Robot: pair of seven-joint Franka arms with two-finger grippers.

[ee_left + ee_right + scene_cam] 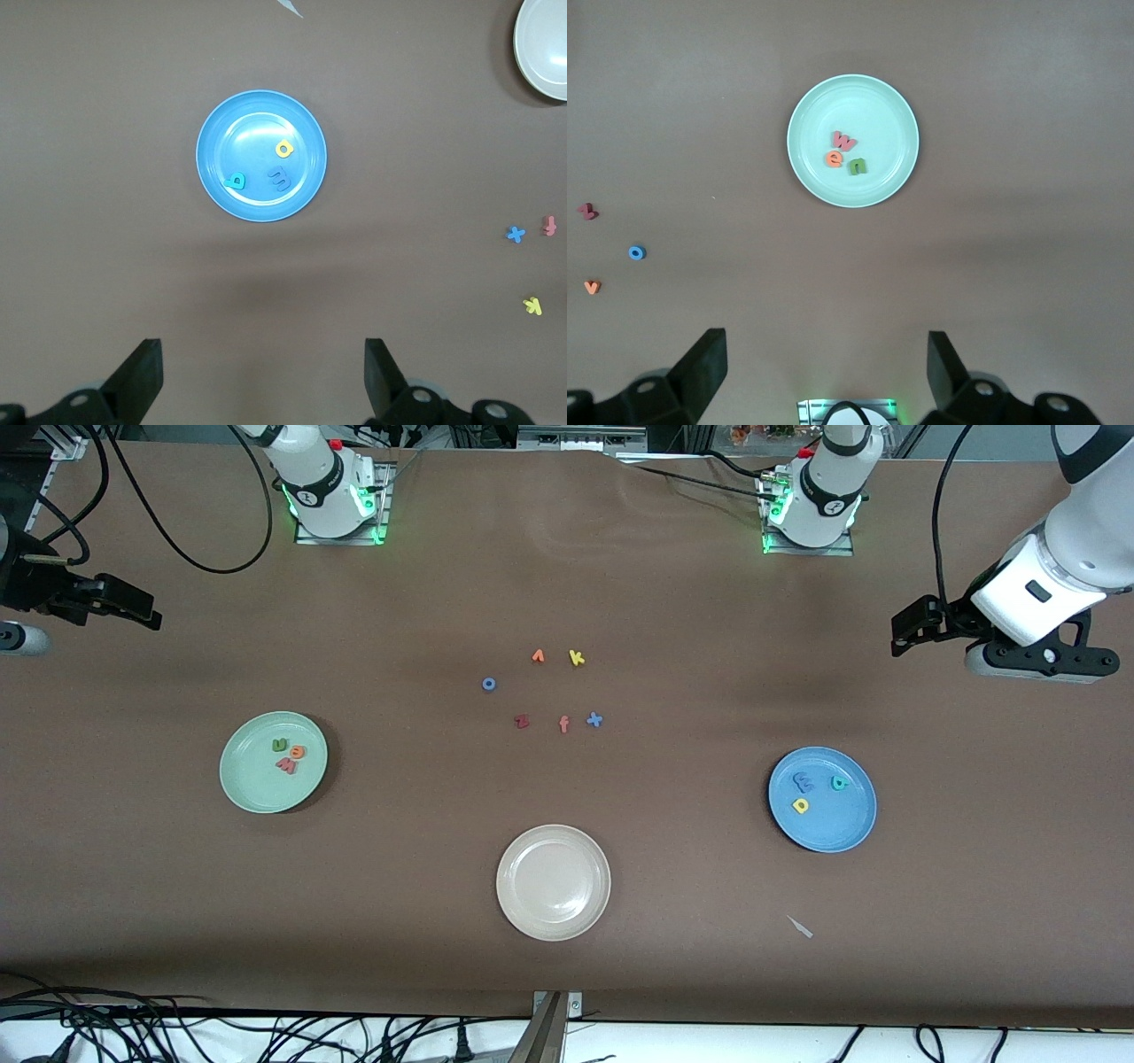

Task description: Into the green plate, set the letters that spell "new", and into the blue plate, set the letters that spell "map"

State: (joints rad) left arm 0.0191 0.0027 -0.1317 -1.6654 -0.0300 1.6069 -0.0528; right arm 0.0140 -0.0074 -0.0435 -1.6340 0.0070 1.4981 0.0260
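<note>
The green plate [257, 788] lies toward the right arm's end of the table and holds the green n [279, 745], the orange e [298, 752] and the red-pink w [286, 764]. The blue plate [842, 825] lies toward the left arm's end and holds the blue m [803, 782], the teal p [840, 782] and the yellow a [801, 805]. My left gripper [904, 635] hangs open and empty high over the table edge at its own end, looking down on the blue plate [248, 133]. My right gripper [146, 615] hangs open and empty at its end, looking down on the green plate [877, 106].
A beige plate [553, 881] sits empty nearer the front camera, midway between the two plates. Several loose letters lie mid-table: an orange one [538, 656], yellow k [577, 657], blue o [488, 684], dark red z [522, 721], pink f [563, 724], blue x [594, 720]. A grey scrap [800, 926] lies near the blue plate.
</note>
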